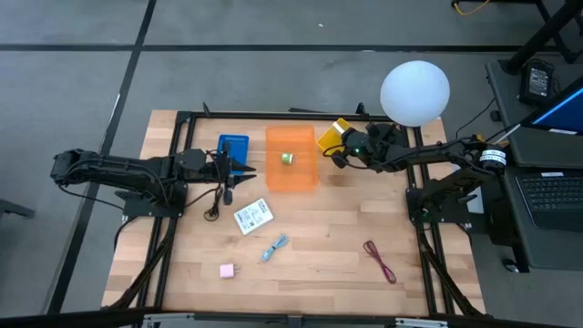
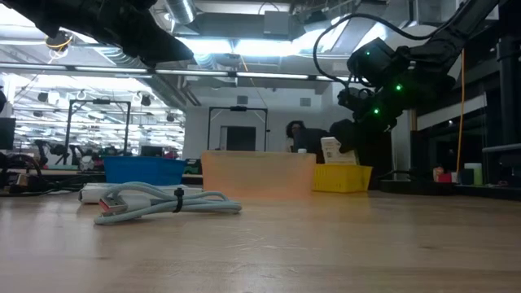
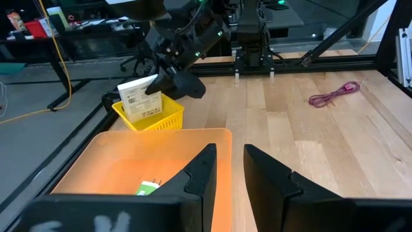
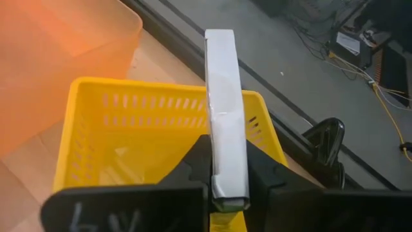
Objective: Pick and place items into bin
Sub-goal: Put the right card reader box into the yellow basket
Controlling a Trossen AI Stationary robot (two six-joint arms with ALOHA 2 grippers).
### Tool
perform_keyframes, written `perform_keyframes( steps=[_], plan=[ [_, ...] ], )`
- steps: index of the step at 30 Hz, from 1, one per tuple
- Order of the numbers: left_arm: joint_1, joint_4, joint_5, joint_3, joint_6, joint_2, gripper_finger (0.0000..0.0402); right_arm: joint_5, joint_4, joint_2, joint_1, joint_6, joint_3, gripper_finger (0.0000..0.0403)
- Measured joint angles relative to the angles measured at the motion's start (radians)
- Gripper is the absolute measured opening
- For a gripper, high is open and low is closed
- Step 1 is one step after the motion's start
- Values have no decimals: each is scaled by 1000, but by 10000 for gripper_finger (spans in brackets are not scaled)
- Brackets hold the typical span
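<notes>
Near edge: pink cube [image 1: 226, 271], light-blue piece [image 1: 274, 247], dark-red cord [image 1: 380, 260], white packet [image 1: 252, 216] loose on table [image 1: 328, 237]. Orange bin [image 1: 291, 160] holds greenish item [image 1: 287, 158]; blue bin [image 1: 233, 151] beside it. Left gripper [image 1: 244, 169] beside orange bin, fingers slightly parted, empty. Right gripper [image 4: 226, 169] clamped on second white packet [image 4: 224, 109], upright over yellow basket [image 4: 96, 122]

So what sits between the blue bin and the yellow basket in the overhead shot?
In the high view, the translucent orange bin sits between the blue bin and the yellow basket, holding a small greenish item.
</notes>
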Motion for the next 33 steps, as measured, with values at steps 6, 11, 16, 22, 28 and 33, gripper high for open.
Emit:
perform_keyframes(
  steps=[6, 11, 16, 22, 28, 33],
  plan=[
    [0, 0, 0, 0, 1, 0, 72, 0, -3, 0, 0, -4, 0, 77],
    [0, 0, 0, 0, 0, 0, 72, 0, -8, 0, 0, -2, 0, 129],
    [0, 0, 0, 0, -2, 0, 72, 0, -1, 0, 0, -2, 0, 174],
    [0, -8, 0, 0, -22, 0, 72, -49, -48, 0, 1, 54, 0, 206],
    [0, -11, 0, 0, -25, 0, 73, -99, -85, 0, 1, 146, 0, 215],
    [0, -15, 0, 0, -32, 0, 73, -204, -80, 0, 2, 156, 0, 217]
  ],
)
